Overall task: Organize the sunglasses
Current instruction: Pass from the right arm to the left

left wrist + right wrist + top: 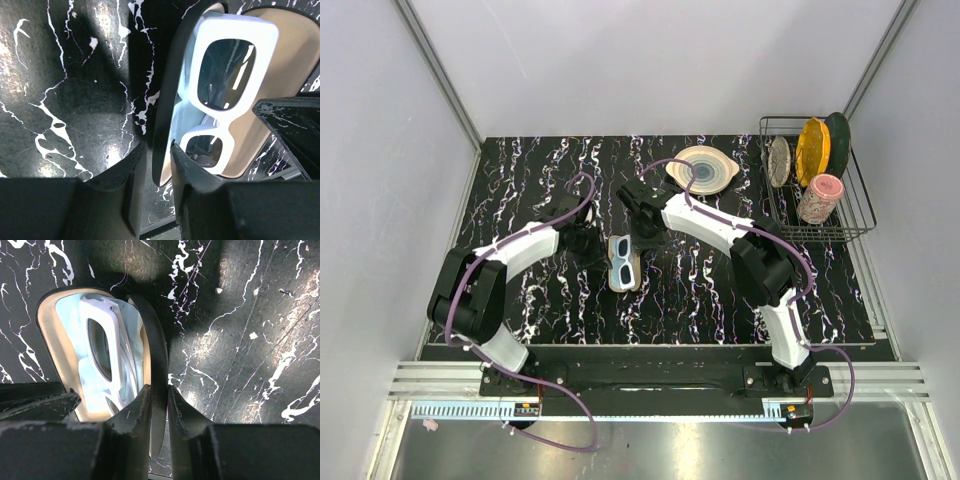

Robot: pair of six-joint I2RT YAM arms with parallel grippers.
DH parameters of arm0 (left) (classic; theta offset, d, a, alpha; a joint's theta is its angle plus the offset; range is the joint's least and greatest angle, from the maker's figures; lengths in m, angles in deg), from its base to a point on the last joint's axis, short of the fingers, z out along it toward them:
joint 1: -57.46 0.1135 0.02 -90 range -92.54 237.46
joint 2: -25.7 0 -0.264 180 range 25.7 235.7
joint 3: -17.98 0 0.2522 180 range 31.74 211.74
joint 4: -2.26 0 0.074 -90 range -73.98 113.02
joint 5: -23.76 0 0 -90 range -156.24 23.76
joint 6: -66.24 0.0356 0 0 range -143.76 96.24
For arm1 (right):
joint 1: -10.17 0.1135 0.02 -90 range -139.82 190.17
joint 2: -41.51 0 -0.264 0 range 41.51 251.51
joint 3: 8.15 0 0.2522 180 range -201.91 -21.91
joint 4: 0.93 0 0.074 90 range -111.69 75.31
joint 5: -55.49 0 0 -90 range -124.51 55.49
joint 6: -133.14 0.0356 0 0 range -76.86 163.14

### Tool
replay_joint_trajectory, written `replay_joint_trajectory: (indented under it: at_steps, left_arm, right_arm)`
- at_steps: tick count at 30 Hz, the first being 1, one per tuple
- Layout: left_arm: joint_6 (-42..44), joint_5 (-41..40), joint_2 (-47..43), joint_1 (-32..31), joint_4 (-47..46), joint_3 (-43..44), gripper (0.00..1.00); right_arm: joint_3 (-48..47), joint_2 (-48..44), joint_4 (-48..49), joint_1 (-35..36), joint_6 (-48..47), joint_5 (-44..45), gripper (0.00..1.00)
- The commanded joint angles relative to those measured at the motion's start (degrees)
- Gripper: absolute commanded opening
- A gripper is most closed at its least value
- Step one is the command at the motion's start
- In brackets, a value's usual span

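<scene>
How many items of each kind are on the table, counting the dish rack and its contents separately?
Sunglasses: 1
Glasses case: 1
Blue cloth, lying in the case: 1
Plate on the table: 1
Dish rack: 1
Plates or dishes in the rack: 3
Pink cup in the rack: 1
Total: 9

Overhead view: even, bright, diffuse light; pale walls wash out slightly. The glossy black white-veined marble bench point(720, 290) stays dark, with soft arm shadows. Wrist views: dimmer, high contrast. Broad soft glare patches on the bench; dark lenses of the white-framed sunglasses point(227, 85) carry streak reflections. Near black claw fingers point(132, 435) are out of focus, nearly silhouetted.
</scene>
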Motion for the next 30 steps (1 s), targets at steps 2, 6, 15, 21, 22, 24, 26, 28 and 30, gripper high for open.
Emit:
replay_joint_trajectory:
  at_steps: [2,6,15,21,22,24,26,28,30]
  left_arm:
    - [0.0,1.7,1.7,0.4,-3.7,-1.3,0.24]
    - [0.2,1.2,3.1,0.4,-3.5,-1.7,0.17]
    - [0.8,-0.1,4.8,0.4,-2.8,-2.1,0.00]
    - [1.1,-1.8,3.9,0.3,-1.5,-1.1,0.00]
    - [1.2,-2.0,3.7,0.3,-1.3,-0.5,0.00]
    - [1.2,-2.2,3.5,0.2,-0.8,-0.1,0.00]
    - [1.3,-2.2,3.6,0.1,-0.4,0.4,0.00]
    - [1.3,-3.1,3.6,-0.6,0.2,1.1,0.00]
    - [1.6,-4.6,3.6,-1.4,1.1,1.7,0.00]
  right_arm:
    - [0.4,-4.0,2.3,0.0,-0.5,-1.1,0.23]
    - [1.2,-4.5,2.5,-0.1,-0.7,-1.2,0.23]
    - [5.0,-5.8,4.6,-0.1,-2.5,-1.6,0.26]
    - [5.5,-8.0,7.2,-0.1,-3.4,-2.1,0.39]
    - [5.2,-8.3,7.9,-0.1,-3.4,-2.2,0.40]
    - [4.3,-8.4,8.1,-0.1,-3.9,-2.5,0.43]
    - [3.7,-8.1,8.0,-0.1,-4.3,-3.1,0.44]
    - [3.1,-8.1,8.0,-0.1,-4.3,-3.1,0.48]
    - [2.7,-8.5,7.9,-0.2,-4.6,-3.2,0.51]
